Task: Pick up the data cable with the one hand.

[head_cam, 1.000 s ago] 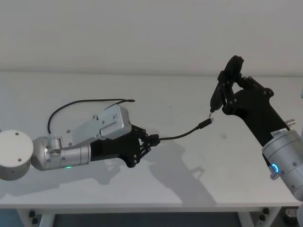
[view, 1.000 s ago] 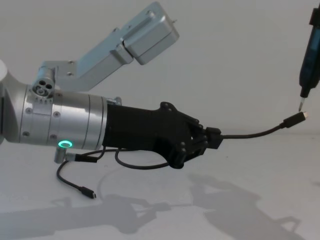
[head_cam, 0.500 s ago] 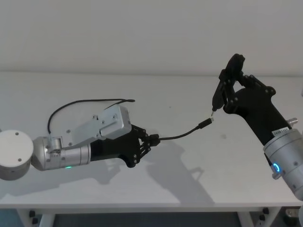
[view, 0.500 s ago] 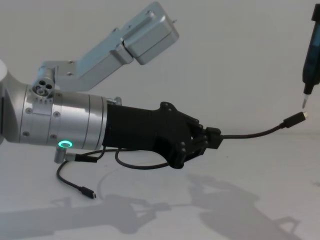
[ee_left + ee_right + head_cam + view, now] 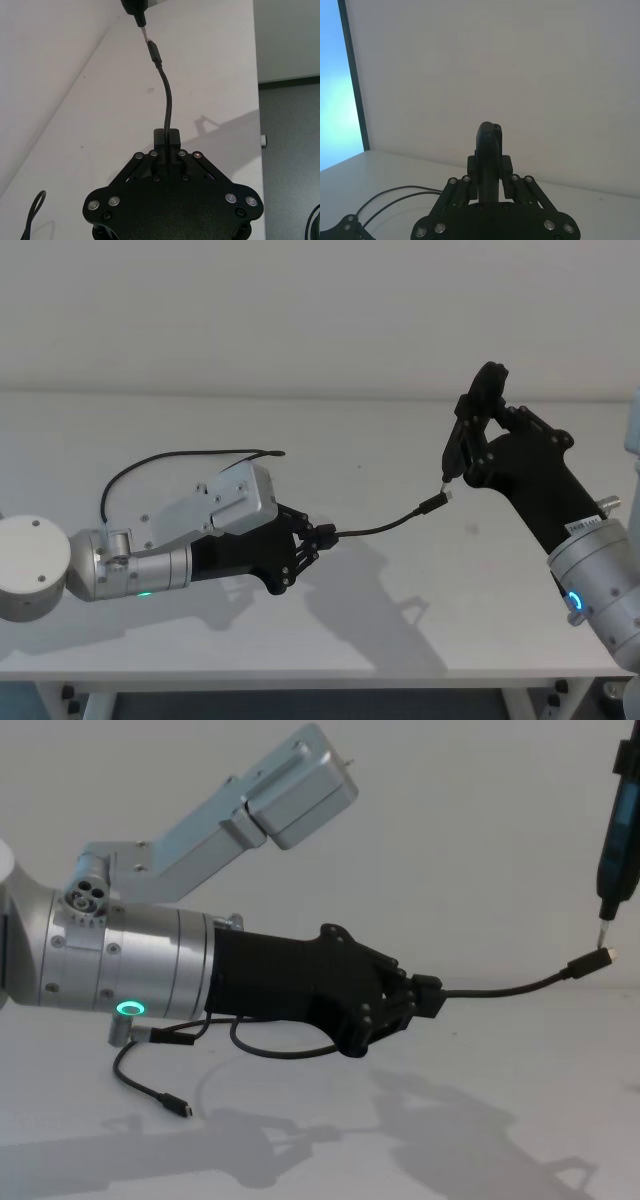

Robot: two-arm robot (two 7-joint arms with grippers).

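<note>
Left gripper (image 5: pixel 315 537) pinches the cable (image 5: pixel 385 525) above the table (image 5: pixel 400 430), free length running rightward to its plug (image 5: pixel 434 502), which hangs just under the pin-tipped tool (image 5: pixel 462 440) clamped in the right gripper (image 5: pixel 478 445).

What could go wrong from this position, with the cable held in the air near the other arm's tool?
1. The left gripper holds the cable at one spot only; its free plug sticks out unsupported and may sway.
2. The pin tool in the right gripper hangs just above that plug; any motion could knock it.
3. The cable's slack hangs in the air beside the left arm and may catch.
</note>
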